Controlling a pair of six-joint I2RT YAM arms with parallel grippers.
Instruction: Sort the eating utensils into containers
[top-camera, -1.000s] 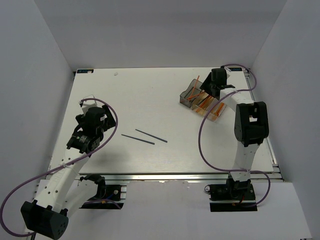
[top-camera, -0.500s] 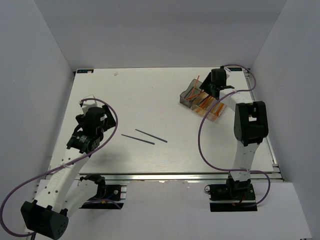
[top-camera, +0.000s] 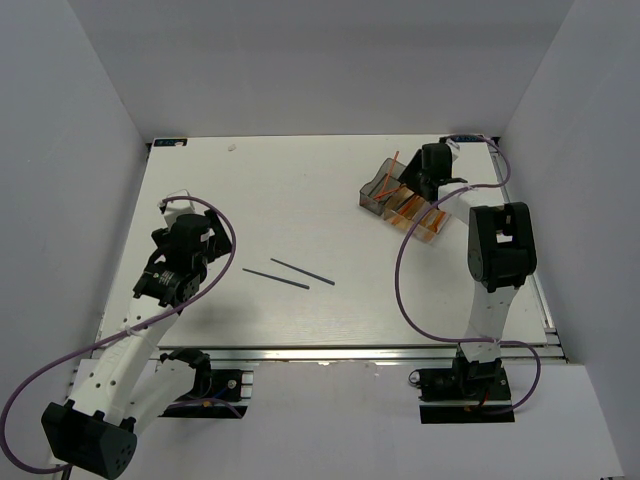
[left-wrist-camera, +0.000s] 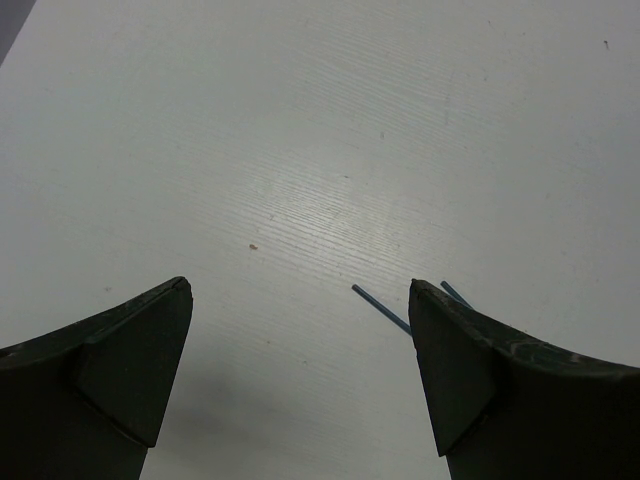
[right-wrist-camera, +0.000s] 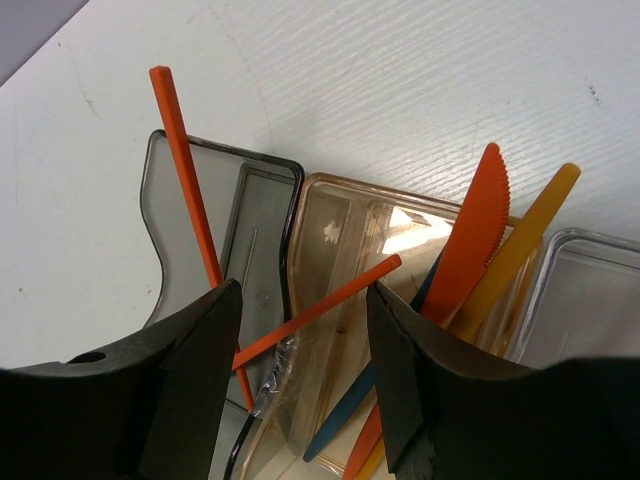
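Leaning: thin orange stick in smoky-grey bin | right fingers parted, empty | left fingers spread, empty

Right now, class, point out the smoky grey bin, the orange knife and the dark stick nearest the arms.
smoky grey bin (right-wrist-camera: 265, 215), right wrist view, bare inner wall.
orange knife (right-wrist-camera: 476, 225), right wrist view, middle of blade.
dark stick nearest the arms (top-camera: 275, 279), top external view, mid-shaft.
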